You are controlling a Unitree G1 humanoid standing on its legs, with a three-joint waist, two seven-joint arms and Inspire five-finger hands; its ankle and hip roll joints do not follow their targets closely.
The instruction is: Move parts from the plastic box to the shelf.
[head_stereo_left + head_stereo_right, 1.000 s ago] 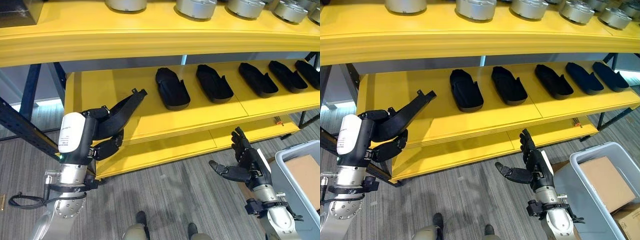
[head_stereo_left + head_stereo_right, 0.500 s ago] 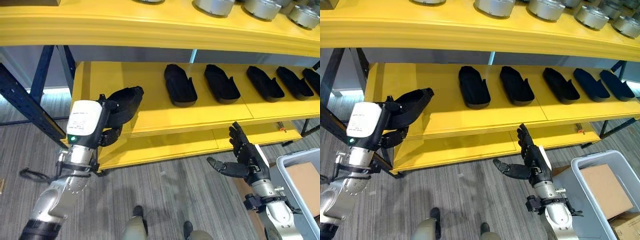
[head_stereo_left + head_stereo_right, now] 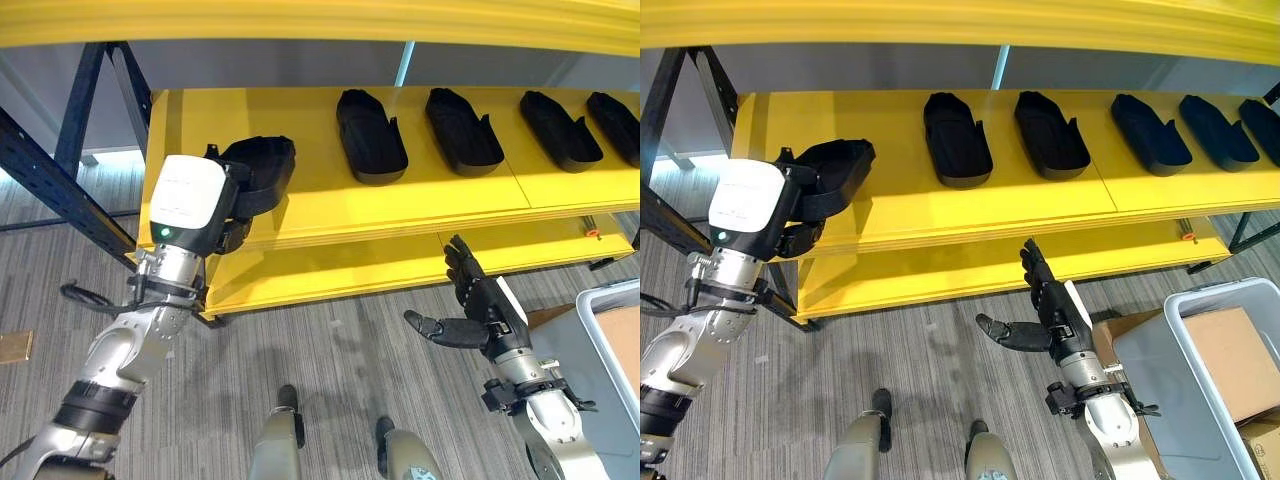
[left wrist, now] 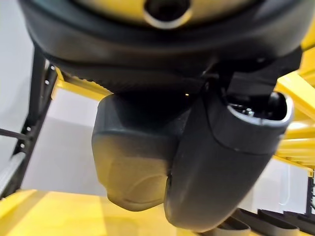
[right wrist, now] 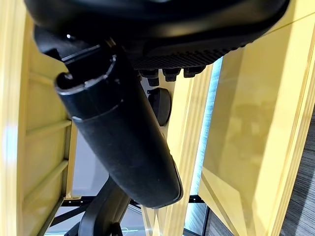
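- we are in the placing step: the left robot hand holds a black moulded part with its fingers curled round it, at the front left stretch of the yellow middle shelf.
- in the head views the held part sits over the shelf's surface, left of the row of black parts already lying there; we cannot tell whether it touches the shelf or hangs just above it.
- the left wrist view shows the thumb pressed against the part's rounded dark shell, with the yellow shelf beneath.
- the right robot hand is spread wide and holds nothing, hovering over the floor in front of the shelf's lower board.
- the grey plastic box stands on the floor, in front of the shelf's right part, with a brown cardboard piece inside.
- as we judge it, the next move calls for lowering the part flat onto the shelf, lined up with the row and apart from the nearest part, then loosening the fingers and drawing the hand back without dragging it.
- the risk we see is the part lying close to the shelf's front edge, where it could tip off on release.
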